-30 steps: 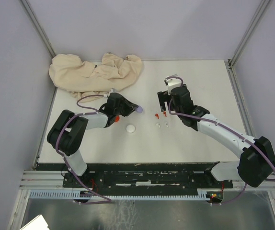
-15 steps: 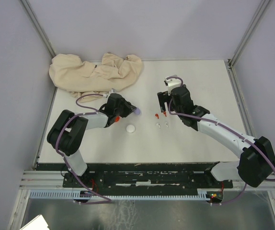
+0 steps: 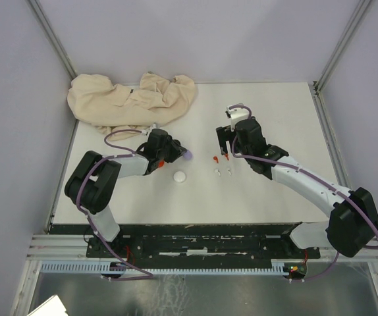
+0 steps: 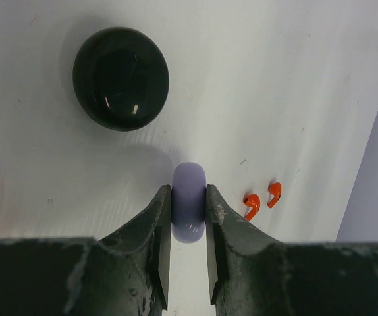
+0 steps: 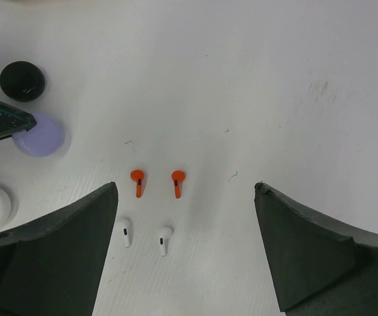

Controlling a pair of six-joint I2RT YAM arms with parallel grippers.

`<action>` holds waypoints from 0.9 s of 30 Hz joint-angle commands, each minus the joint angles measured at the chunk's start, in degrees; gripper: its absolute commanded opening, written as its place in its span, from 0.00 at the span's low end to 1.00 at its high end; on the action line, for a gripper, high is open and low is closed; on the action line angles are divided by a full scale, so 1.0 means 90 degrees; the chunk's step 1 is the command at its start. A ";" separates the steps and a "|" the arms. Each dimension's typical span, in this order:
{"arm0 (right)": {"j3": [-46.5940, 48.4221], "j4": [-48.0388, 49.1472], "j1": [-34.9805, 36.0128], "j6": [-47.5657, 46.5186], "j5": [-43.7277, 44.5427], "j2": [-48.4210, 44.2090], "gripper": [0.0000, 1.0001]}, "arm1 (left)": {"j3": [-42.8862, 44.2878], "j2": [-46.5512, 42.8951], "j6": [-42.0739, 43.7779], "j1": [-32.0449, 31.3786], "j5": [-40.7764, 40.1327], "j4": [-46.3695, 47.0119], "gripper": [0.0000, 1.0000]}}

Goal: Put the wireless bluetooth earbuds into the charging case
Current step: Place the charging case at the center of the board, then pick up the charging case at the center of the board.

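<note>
The left gripper [image 4: 188, 191] reaches out, pinching the purple disc [image 4: 189, 174] on its edge. The right gripper [image 5: 186, 187] tilts forward, nearer level, fingers spread wide over the red earbuds [image 5: 137, 182].

Two red earbuds [image 5: 137, 179] flat, side by side, ahead of the right claw [image 5: 186, 187], white earbuds [image 5: 126, 232] just nearer it; pale purple charging case [image 4: 189, 178] pinched edge-up in the left claw [image 4: 189, 194]

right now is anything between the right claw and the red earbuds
Nothing visible. The red earbuds lie on bare table in the gap between the open right claw fingers. The white earbuds lie just beside them, not touching.
</note>
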 commanded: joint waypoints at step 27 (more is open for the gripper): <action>0.2483 -0.0799 0.0762 0.0023 -0.3089 0.2421 0.86 | -0.0773 -0.2884 0.0269 0.1552 -0.1277 -0.1086 0.83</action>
